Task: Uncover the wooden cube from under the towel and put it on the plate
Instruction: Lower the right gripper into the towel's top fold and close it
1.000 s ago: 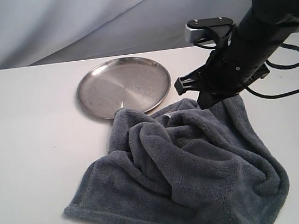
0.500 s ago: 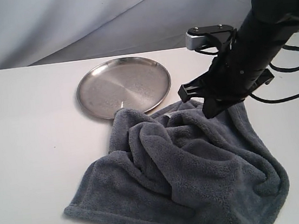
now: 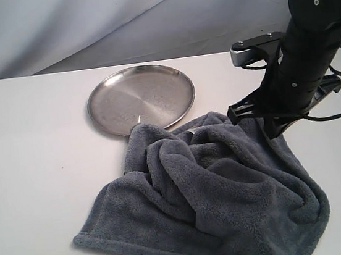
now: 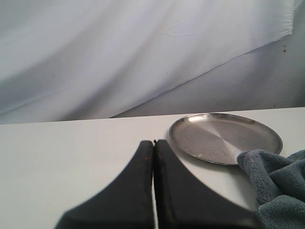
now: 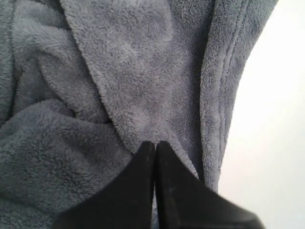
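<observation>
Counted: two end effectors, one plate, one towel, all on one white bench [image 3: 40, 181].

The left end effector [image 4: 153, 143] has its fingers pressed flat together with nothing between them. It hangs over bare bench. The plate [image 4: 224, 138] lies beyond its tips, well apart from them, with a fold of the towel [image 4: 279, 186] against the plate's rim.

In the exterior view the plate [image 3: 141, 98] sits well to the left of the right end effector [image 3: 272, 132]. The towel [image 3: 210, 197] lies rumpled below and to the left of that end effector, one corner lapping the plate's near rim.

The right end effector [image 5: 155, 143] is closed tight with no cloth between its fingers. Its tips point down at the towel [image 5: 133, 86] just beside the stitched hem. I cannot tell whether they touch it.
</observation>
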You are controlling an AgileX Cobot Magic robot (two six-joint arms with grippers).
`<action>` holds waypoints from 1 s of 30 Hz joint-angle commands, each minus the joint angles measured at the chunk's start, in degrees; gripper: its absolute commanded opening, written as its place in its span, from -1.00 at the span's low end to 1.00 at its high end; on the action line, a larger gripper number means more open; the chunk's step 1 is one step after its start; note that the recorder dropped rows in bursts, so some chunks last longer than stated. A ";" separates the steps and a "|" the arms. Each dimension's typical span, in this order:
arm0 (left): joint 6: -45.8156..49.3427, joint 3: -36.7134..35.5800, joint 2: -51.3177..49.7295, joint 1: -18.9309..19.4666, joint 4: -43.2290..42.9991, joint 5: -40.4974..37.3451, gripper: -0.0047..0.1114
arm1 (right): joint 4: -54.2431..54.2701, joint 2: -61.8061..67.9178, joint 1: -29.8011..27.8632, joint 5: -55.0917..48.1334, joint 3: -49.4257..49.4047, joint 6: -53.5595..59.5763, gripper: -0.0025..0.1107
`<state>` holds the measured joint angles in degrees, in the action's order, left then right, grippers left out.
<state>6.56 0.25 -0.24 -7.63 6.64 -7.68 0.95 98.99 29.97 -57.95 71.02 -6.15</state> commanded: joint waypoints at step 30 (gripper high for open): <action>-0.14 -0.25 0.24 -0.28 0.10 0.12 -0.92 | 5.75 19.34 -0.22 13.09 0.42 1.66 0.20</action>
<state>6.56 0.25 -0.24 -7.63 6.64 -7.68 6.52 117.05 29.97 -45.34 71.46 -4.39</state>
